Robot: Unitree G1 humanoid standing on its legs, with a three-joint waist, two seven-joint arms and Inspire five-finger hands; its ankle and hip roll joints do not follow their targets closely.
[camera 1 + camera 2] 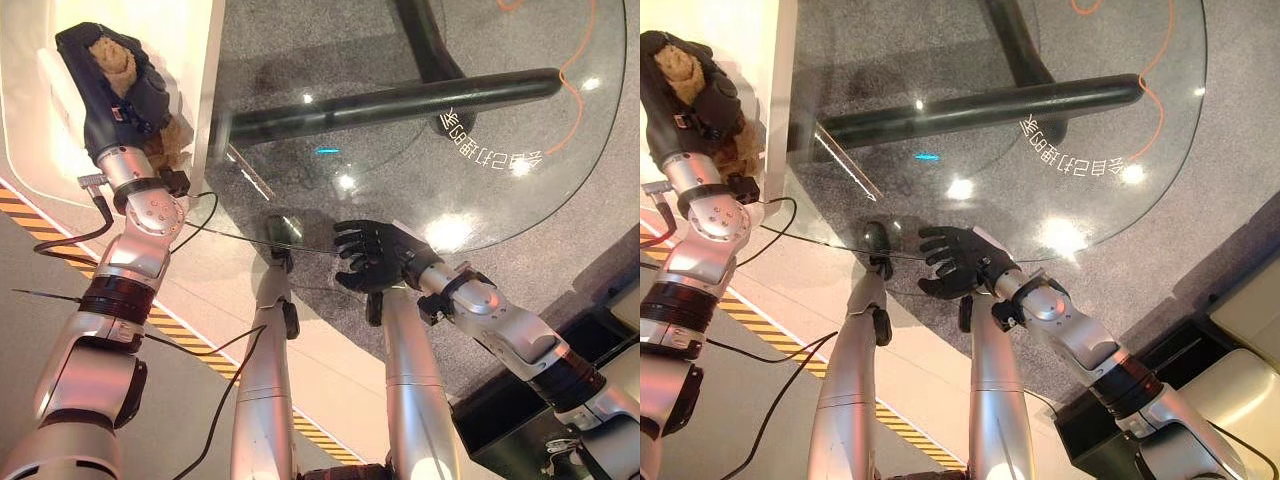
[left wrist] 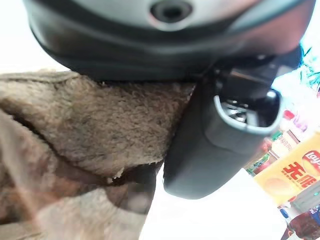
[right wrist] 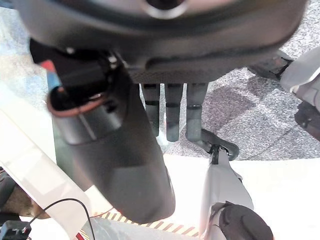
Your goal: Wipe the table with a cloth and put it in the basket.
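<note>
A brown fuzzy cloth [image 1: 112, 55] is bunched in my left hand [image 1: 125, 100], whose fingers curl round it at the far left, over a white surface [image 1: 190, 50] beside the table. Close up, the cloth [image 2: 75, 130] fills the space next to the thumb [image 2: 215, 135]. The round glass table [image 1: 420, 170] spreads across the middle, with its dark legs [image 1: 400, 100] showing through. My right hand [image 1: 375, 255] rests at the table's near edge, palm down and fingers [image 3: 172, 110] straight, holding nothing.
A yellow-and-black striped line [image 1: 180, 335] runs across the floor at the lower left. An orange cord [image 1: 590, 70] lies on the grey carpet under the glass. A dark box [image 1: 520, 420] stands at the lower right. Snack packets [image 2: 295, 170] show past the left hand.
</note>
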